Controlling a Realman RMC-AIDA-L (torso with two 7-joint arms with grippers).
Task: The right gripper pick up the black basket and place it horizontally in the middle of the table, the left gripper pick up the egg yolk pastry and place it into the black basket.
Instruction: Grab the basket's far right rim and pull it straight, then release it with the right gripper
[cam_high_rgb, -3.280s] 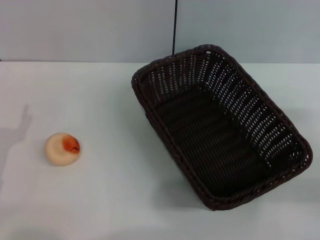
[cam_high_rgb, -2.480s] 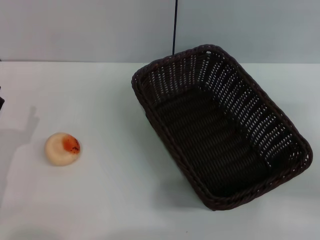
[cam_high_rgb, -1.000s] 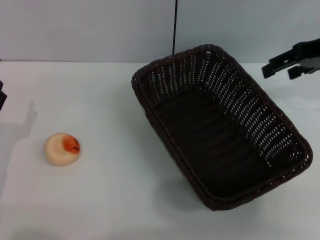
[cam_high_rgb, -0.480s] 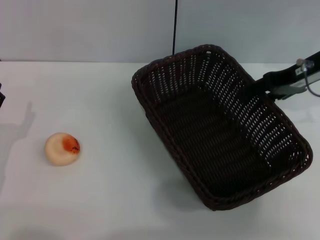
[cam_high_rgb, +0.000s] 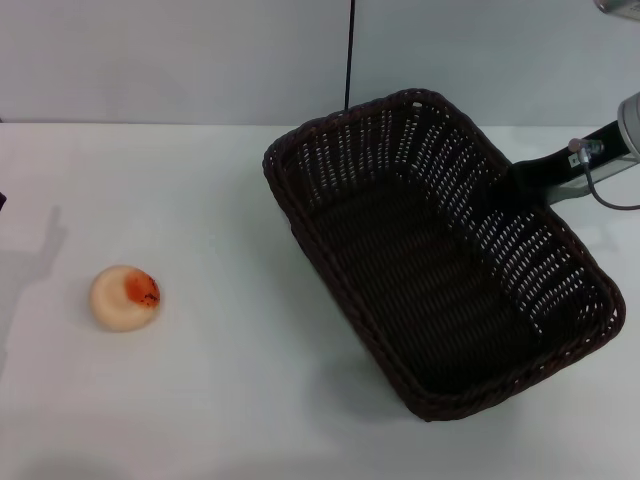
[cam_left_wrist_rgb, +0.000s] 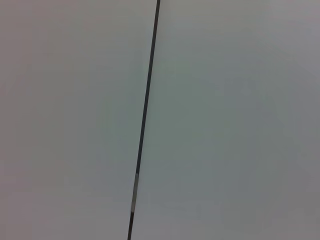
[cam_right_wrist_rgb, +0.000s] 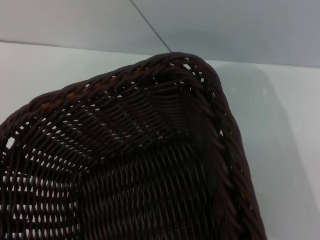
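Reaching for the basket (cam_high_rgb: 440, 255), lying slantwise on the worktop (cam_high_rgb: 220, 380), right of centre. Right tool (cam_high_rgb: 515, 183) at its right rim; spread impossible to tell. Pastry (cam_high_rgb: 125, 297) well apart, left. Left tool unseen. Next: clamp rim, lift, turn level, set centrally.

A plain pale grey-blue wall (cam_high_rgb: 180, 60) fills the background, beyond the right hand (cam_high_rgb: 503, 190). A thin dark vertical line (cam_high_rgb: 350, 55) runs down the wall, farther back than the hand and off to its left; whether it is a seam or a cord cannot be told. The left wrist view shows the same line (cam_left_wrist_rgb: 145, 120) against the wall. A faint grey shadow (cam_high_rgb: 35, 260) lies far to the hand's left.
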